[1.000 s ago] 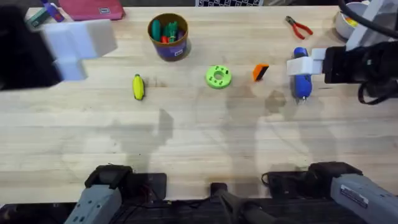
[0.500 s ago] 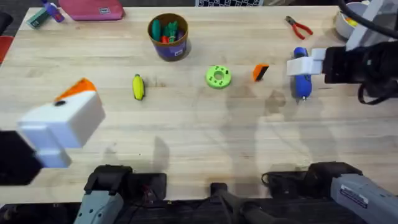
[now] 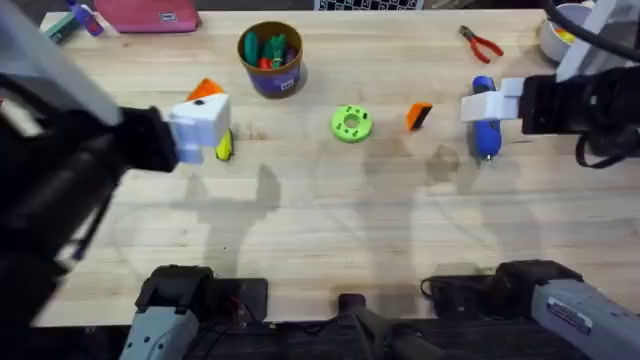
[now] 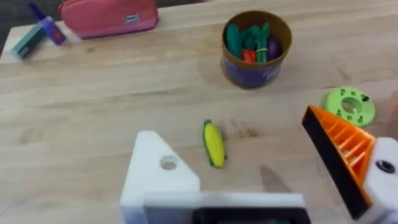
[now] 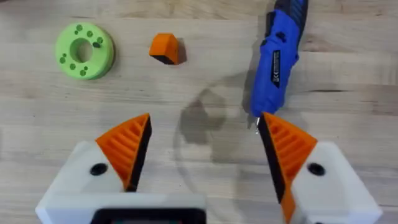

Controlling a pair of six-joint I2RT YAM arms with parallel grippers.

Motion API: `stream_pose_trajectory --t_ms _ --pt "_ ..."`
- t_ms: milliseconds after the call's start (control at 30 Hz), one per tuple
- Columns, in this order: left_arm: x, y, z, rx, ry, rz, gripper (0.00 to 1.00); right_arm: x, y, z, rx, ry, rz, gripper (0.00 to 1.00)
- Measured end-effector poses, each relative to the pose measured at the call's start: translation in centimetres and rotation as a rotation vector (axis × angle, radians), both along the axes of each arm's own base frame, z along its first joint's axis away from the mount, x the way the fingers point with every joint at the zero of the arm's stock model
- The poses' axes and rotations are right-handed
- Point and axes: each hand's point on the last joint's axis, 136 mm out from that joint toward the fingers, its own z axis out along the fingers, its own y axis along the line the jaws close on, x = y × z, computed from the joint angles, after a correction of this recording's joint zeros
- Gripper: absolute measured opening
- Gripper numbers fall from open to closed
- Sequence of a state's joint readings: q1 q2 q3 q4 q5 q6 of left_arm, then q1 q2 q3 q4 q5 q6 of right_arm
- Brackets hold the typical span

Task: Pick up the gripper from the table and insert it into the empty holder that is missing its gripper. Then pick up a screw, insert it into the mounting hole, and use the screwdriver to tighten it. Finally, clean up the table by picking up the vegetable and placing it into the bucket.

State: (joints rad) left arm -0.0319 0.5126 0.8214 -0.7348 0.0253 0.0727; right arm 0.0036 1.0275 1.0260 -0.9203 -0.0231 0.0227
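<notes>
Scene: a pale wooden table (image 3: 330, 230) seen from above, two robot arms reaching over it.
Left gripper (image 4: 261, 180): spread wide and empty, hovering at the left of the table, above the yellow vegetable (image 4: 214, 143). One side carries an orange ribbed finger (image 4: 339, 158); the other is the bare white holder (image 4: 158, 177) with an open mounting hole.
Right gripper (image 5: 202, 152): spread wide, holding nothing, hanging at the right of the table with both orange fingers in place.
Loose gripper (image 3: 419, 116): small orange wedge with a black face, lying right of centre, between the green disc (image 3: 351, 124) and the blue screwdriver (image 3: 484, 122).
Bucket (image 3: 271, 58): dark blue cup with a tan rim at the far side, left of centre, green and red items inside.
Step in hand: likely fetching the yellow vegetable, not yet grasped.
Fetching the loose wedge well: I judge the right arm better placed, the wedge lying just left of it. Close on the wedge's flat sides, keeping the black face turned as on the fitted finger, so it seats square in the holder.
Writing: a black label on the screwdriver and a white one on the pink pouch (image 3: 150, 14), neither readable.
</notes>
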Motion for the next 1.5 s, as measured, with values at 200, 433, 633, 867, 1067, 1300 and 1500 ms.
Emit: stream_pose_trajectory --t_ms 200,433,633,867,1067,1300,1500 --pt "0.7 -1.0 -1.6 -0.025 -0.183 -0.066 0.985 0.0 0.0 0.0 0.000 0.000 0.000 0.994" --pt "0.1 -3.2 -3.1 -0.045 -0.374 -0.199 0.985 0.0 0.0 0.0 0.000 0.000 0.000 0.994" --pt "0.2 -5.0 -6.8 -0.104 -0.443 -0.303 0.985 0.0 0.0 0.0 0.000 0.000 0.000 0.994" --pt "-0.9 -7.9 -8.1 -0.228 -0.446 -0.475 0.985 0.0 0.0 0.0 0.000 0.000 0.000 0.994" --pt "-3.2 -10.8 -9.7 -0.354 -0.317 -0.668 0.985 0.0 0.0 0.0 0.000 0.000 0.000 0.994" --pt "-6.5 -13.3 -11.3 -0.397 -0.211 -0.889 0.985 0.0 0.0 0.0 0.000 0.000 0.000 0.994" --pt "-8.2 -14.3 -11.3 -0.370 -0.223 -1.013 0.985 0.0 0.0 0.0 0.000 0.000 0.000 0.994"
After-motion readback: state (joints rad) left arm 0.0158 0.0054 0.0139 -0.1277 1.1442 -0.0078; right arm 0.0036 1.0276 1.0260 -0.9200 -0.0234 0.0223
